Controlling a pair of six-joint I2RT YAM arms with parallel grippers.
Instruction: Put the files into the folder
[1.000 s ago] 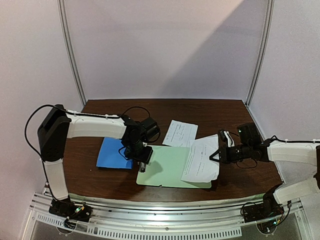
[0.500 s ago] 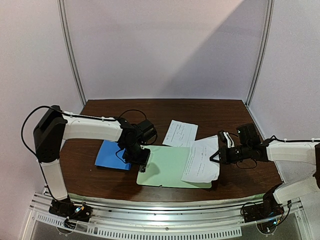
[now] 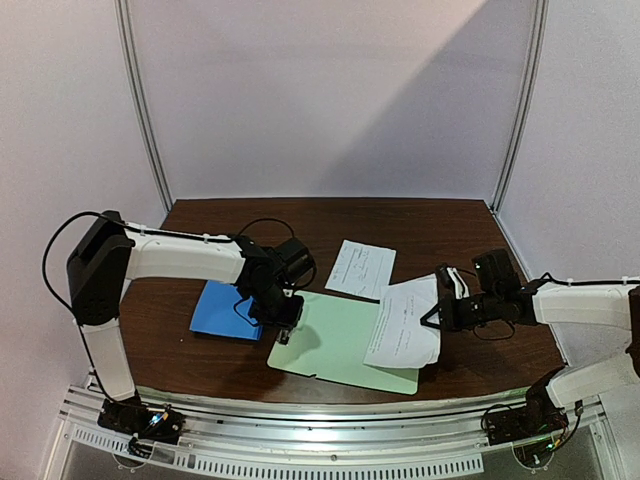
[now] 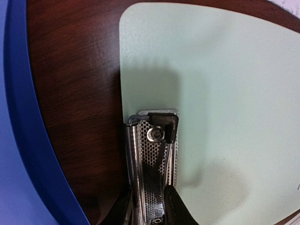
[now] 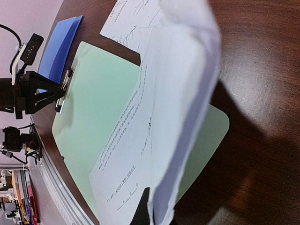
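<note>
With my left hand [image 3: 283, 322] clamping the metal clip [image 4: 152, 140] of the pale green clipboard [image 3: 330, 345] and my right hand [image 3: 430, 316] pinching the paper sheet [image 3: 405, 325] across its right end, I should slide that sheet flat under the clip.

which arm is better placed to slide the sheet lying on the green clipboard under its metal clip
Right. The right gripper pinches the sheet at its right edge, curling it up off the clipboard. The left gripper is clamped on the clipboard's metal clip beside the folder.
</note>
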